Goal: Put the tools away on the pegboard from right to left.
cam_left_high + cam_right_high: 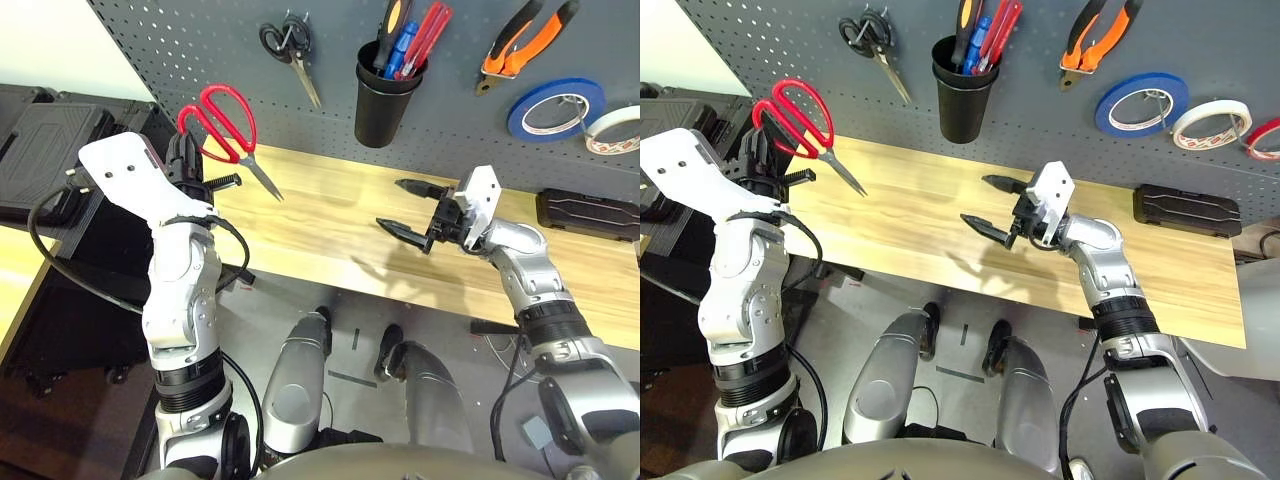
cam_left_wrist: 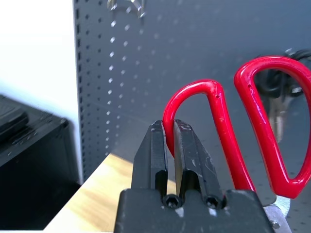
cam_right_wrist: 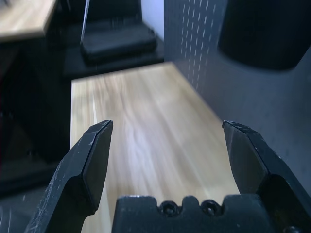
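My left gripper [image 2: 167,128] is shut on one loop of the red-handled scissors [image 1: 225,122]. It holds them up at the table's left end, close to the pegboard [image 1: 180,50], blades pointing down to the right. My right gripper [image 1: 405,207] hovers open over the middle of the wooden table [image 1: 320,220], with nothing between its fingers [image 3: 87,165]. On the pegboard hang the orange-and-black pliers [image 1: 525,40] and the white tape roll [image 1: 615,130]. The orange-and-black screwdriver [image 1: 393,22] stands in the black cup [image 1: 383,100].
Black-handled scissors [image 1: 290,45] hang on the board left of the cup. A blue tape roll [image 1: 555,108] and a red one [image 1: 1265,138] flank the white roll. A flat black case [image 1: 588,212] lies at the table's right end. Dark cases [image 1: 50,140] sit beyond the left edge.
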